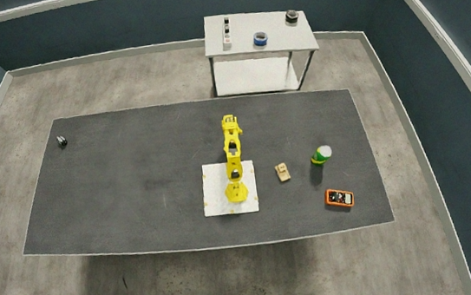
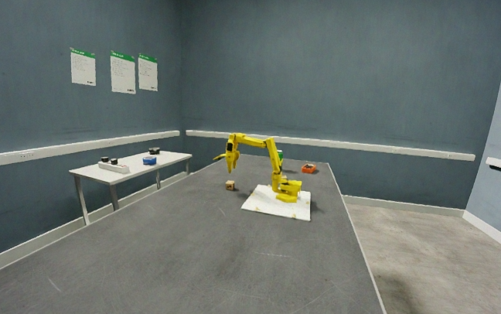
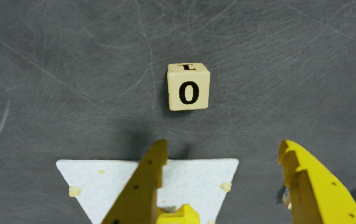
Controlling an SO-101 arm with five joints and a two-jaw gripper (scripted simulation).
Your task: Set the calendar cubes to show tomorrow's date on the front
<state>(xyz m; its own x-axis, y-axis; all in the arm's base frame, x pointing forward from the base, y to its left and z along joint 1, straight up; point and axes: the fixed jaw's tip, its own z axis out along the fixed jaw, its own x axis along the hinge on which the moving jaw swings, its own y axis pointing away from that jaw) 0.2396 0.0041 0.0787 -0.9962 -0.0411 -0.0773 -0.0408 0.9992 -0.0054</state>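
My gripper (image 2: 230,172) (image 3: 223,144) is open and empty, fingers pointing down, above a loose wooden cube (image 2: 230,186) (image 3: 189,90). This cube sits flat on the dark table in front of the robot. In the wrist view its top shows a 0, and the side away from the robot shows a foreshortened 1. The arm hides it in the top view. The small wooden calendar tray (image 1: 284,178) stands right of the base mat, with the other cube (image 1: 281,167) in it. The month's name and the digit on that cube's front cannot be read.
The robot's base stands on a white mat (image 1: 215,191) (image 2: 267,205) (image 3: 110,182). Right of the tray stand a green can (image 1: 321,155) and an orange multimeter (image 1: 339,198) (image 2: 308,168). A small dark object (image 1: 62,141) lies at the table's far left corner.
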